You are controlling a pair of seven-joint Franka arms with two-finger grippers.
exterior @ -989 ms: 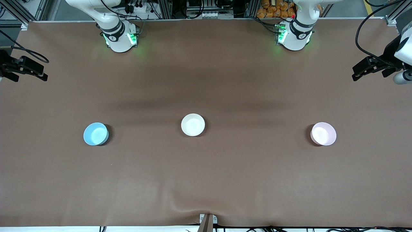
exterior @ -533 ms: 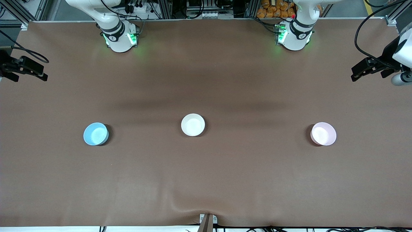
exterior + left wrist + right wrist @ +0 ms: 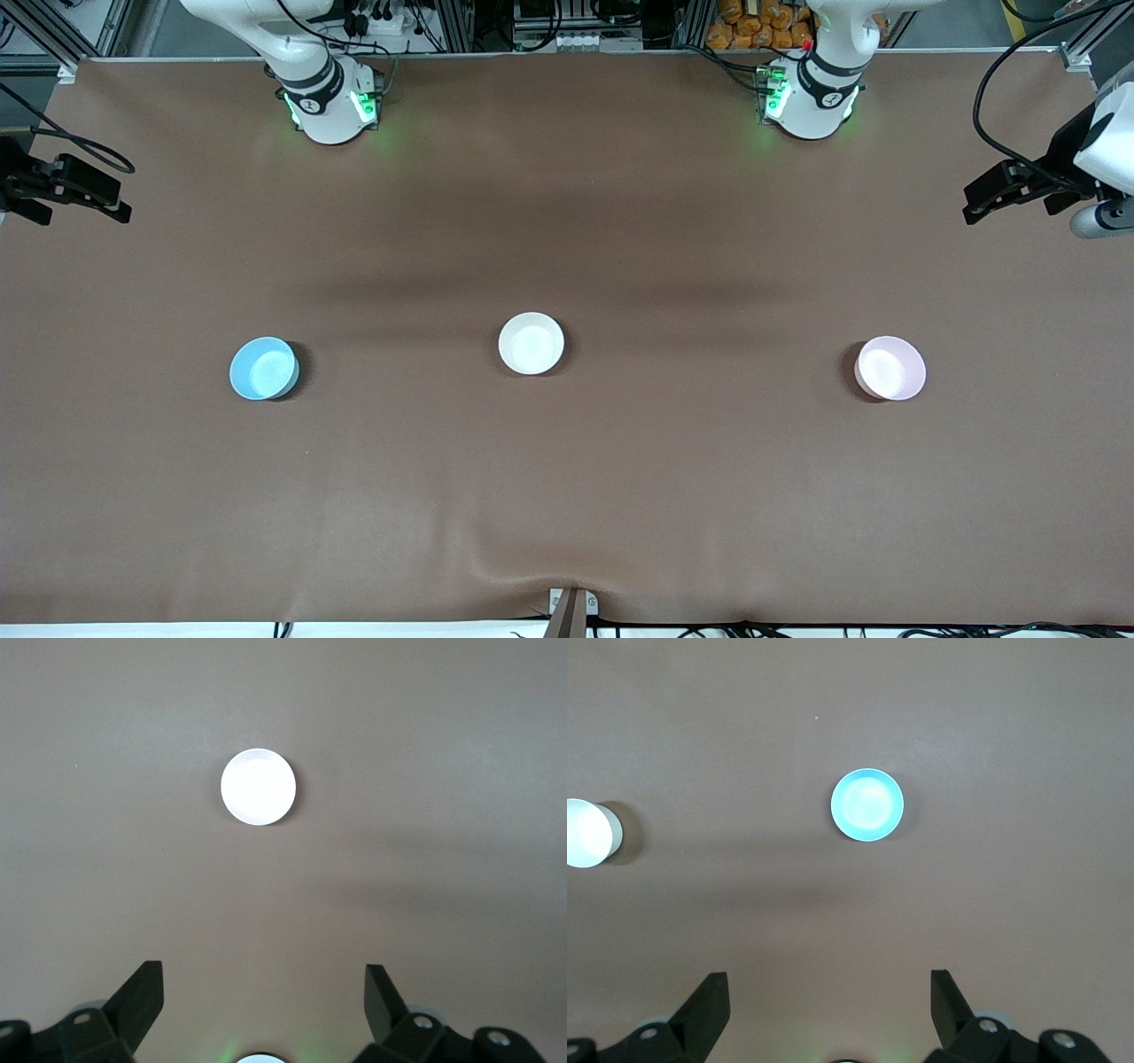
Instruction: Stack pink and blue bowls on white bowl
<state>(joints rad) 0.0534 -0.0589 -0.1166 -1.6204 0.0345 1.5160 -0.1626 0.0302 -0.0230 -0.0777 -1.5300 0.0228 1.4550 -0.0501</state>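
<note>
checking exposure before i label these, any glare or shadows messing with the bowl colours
Front view: the pale pink plastic bowl and the white plastic bowl have bright insides but stay distinguishable; soft shadow bands cross the brown table cover. Left wrist view: the pink bowl is blown out to plain white. Right wrist view: the light blue plastic bowl keeps its colour, with a glare patch inside.

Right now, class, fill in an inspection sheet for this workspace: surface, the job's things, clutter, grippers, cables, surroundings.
Surface: brown table cover, a ripple at the edge nearest the front camera.
Job's things: blue bowl, white bowl and pink bowl in a row, apart, upright, none stacked; white in the middle.
Clutter: nothing seen.
Grippers: left gripper and right gripper open, empty, raised at the table's ends.
Cables: black cable looping to the left arm.
Surroundings: metal frame, equipment along the bases' edge.
</note>
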